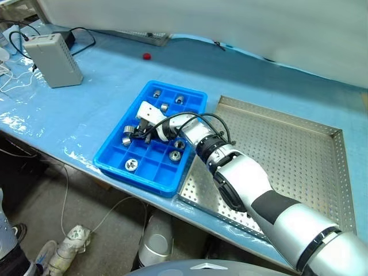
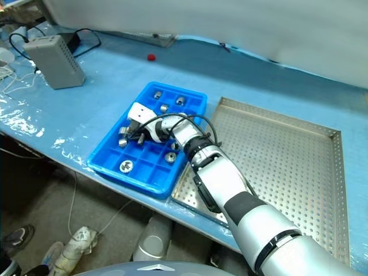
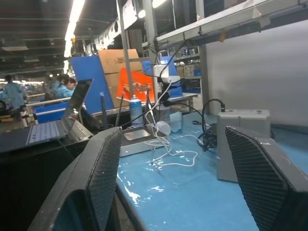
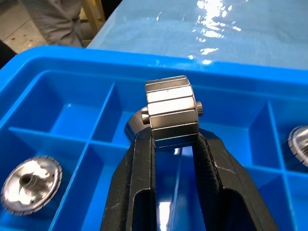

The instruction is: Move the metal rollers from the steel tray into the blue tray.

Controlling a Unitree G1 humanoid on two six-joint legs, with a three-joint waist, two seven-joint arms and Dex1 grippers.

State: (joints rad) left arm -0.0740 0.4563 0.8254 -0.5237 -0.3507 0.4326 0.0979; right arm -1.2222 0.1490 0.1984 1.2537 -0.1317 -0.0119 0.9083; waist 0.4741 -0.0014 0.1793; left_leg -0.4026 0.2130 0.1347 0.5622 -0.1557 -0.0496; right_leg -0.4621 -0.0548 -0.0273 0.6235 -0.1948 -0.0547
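The right claw [image 4: 174,144], clamped on a metal roller [image 4: 172,111], hangs over the blue tray [image 1: 187,98] near its outer long edge, apparently seeking a free compartment, while the left claw [image 3: 180,159] waits open, well away.

Right hand [image 4: 173,142] reaches left with fingers clamped tight; left hand [image 3: 171,183] has fingers spread wide

Grey box [image 1: 53,59] upper left on the blue table cover [image 1: 103,92], black cable [image 1: 83,33] looped behind it, white cords at far left edge. Small red cap [image 1: 146,56] top centre; sneakers [image 1: 68,246] on floor, lower left.
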